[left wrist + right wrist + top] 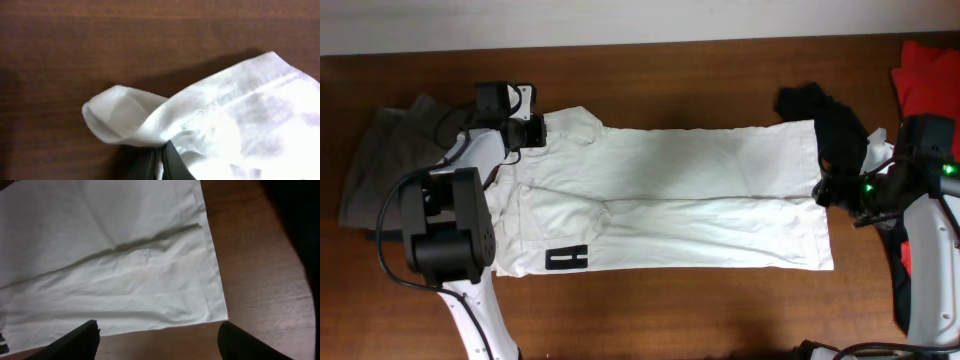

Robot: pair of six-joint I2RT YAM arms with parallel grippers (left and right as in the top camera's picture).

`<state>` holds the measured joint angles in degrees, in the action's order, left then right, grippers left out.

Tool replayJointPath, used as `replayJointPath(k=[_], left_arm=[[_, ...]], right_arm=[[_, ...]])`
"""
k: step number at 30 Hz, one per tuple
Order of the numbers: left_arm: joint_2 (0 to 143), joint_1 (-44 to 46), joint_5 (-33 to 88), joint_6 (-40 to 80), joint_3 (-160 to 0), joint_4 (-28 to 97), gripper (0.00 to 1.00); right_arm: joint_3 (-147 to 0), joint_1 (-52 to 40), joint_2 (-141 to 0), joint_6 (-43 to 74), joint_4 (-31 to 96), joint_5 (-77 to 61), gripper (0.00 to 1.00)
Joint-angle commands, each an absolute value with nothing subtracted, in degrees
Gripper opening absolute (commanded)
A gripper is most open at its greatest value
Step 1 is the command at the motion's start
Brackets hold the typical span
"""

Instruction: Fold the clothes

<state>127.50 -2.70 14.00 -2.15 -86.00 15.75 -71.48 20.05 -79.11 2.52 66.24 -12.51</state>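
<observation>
The white garment lies flat across the middle of the bench, waistband to the left and hems to the right. The left end effector is pinched on its far waist corner, and the right end effector hovers spread wide over the hem, holding nothing. A one-cornered pull would likely skew the cloth or slip the thin pinch, and the black garment beside the hem could snag.

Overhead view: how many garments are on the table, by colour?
White cloth garment with black patch: 1
Grey cloth garment: 1
Black cloth garment: 1
Red cloth garment: 1
Total: 4
</observation>
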Motion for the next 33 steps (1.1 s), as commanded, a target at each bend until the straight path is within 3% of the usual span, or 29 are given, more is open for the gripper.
replayJointPath(k=[1,9,22,33], left_arm=[[128.8,-2.8,15.5,-2.2,-86.4,19.7,0.05],[126.8,-2.8,15.3,0.7,-87.9,23.6,0.05],[126.8,-2.7,15.2,0.9,-87.9,26.3,0.05],[126.8,-2.8,15.3,0.9,-87.9,26.3,0.05]], right_arm=[[-72.3,19.8,-79.7,0.8,65.0,-11.8,0.79],[-73.1,18.6,-88.4,-4.0,57.8,-16.0,0.76],[-90.9,17.6,-116.3,-4.1,46.4,-16.1,0.81],[-90.9,17.3,-122.0,-4.1,34.0,-17.6,0.72]])
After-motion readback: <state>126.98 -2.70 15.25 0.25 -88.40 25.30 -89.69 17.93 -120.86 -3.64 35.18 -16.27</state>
